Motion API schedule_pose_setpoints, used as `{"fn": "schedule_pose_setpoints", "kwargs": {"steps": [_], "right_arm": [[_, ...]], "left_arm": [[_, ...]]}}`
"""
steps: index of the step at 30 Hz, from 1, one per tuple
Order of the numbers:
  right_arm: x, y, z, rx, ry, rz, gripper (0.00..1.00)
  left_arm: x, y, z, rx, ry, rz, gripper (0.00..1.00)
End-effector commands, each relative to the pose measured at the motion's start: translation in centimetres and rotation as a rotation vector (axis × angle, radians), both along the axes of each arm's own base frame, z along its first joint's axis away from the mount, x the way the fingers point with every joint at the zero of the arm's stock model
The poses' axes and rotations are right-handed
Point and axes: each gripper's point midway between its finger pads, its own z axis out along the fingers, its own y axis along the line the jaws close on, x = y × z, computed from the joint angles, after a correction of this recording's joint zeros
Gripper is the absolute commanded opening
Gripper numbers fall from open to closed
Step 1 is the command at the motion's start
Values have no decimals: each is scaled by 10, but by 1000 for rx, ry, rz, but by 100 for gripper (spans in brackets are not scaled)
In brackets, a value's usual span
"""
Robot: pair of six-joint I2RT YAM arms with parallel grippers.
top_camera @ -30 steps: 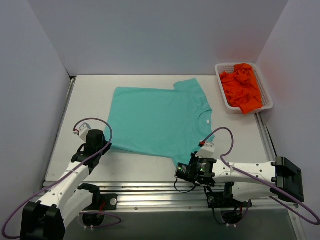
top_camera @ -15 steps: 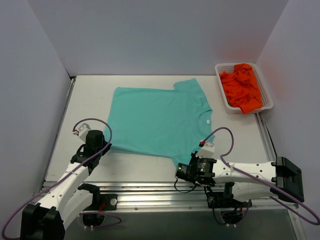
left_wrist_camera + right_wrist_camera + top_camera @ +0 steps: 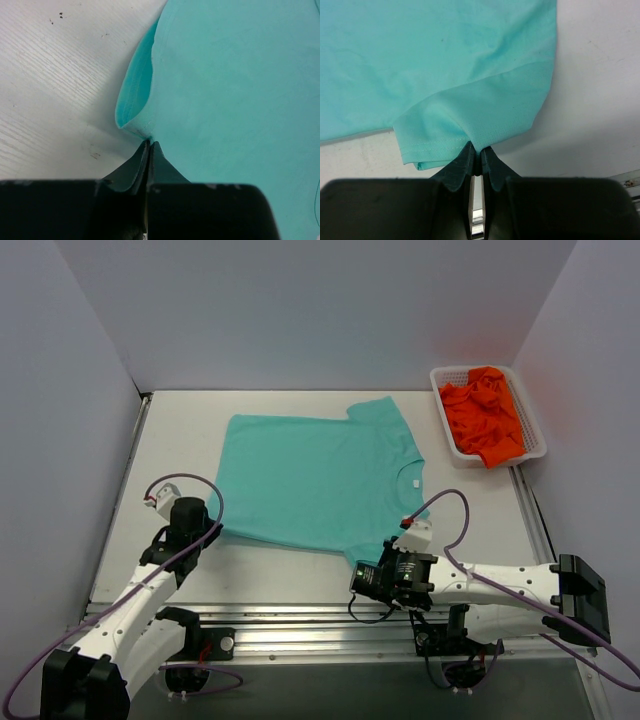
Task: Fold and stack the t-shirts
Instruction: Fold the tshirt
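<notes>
Teal t-shirt (image 3: 320, 475) lies flat; left pincer (image 3: 149, 143) grips its hem, right pincer (image 3: 476, 148) grips its sleeve.

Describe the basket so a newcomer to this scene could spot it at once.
Start at the white table and go to its far right corner. There sits a white basket, the only container in view. It is heaped with crumpled orange t-shirts, unlike the teal t-shirt spread flat mid-table.
</notes>
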Motion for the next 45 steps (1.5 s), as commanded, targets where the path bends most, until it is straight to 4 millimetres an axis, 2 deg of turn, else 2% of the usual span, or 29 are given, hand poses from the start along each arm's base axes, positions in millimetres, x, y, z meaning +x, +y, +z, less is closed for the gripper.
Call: {"fn": "schedule_pose_setpoints", "kwargs": {"steps": [1, 10, 17, 23, 25, 34, 41, 45], "right_arm": [[10, -9, 21, -27, -82, -22, 0], [21, -3, 45, -35, -135, -35, 0], [51, -3, 65, -52, -166, -69, 0], [79, -11, 73, -95, -174, -117, 0], [88, -15, 76, -111, -175, -134, 0], [126, -16, 76, -149, -157, -171, 0], [161, -18, 66, -199, -114, -197, 0], [177, -15, 64, -226, -102, -199, 0]], "left_arm": [[9, 0, 24, 7, -57, -1, 2], [14, -1, 34, 0, -75, -1, 2], [30, -7, 49, -21, -102, -10, 2], [52, -14, 64, -40, -128, -21, 2], [58, -16, 63, -42, -120, -22, 2], [85, -26, 53, -63, -105, -47, 2], [109, -25, 59, -60, -111, -45, 2], [119, -25, 56, -67, -100, -49, 2]]}}
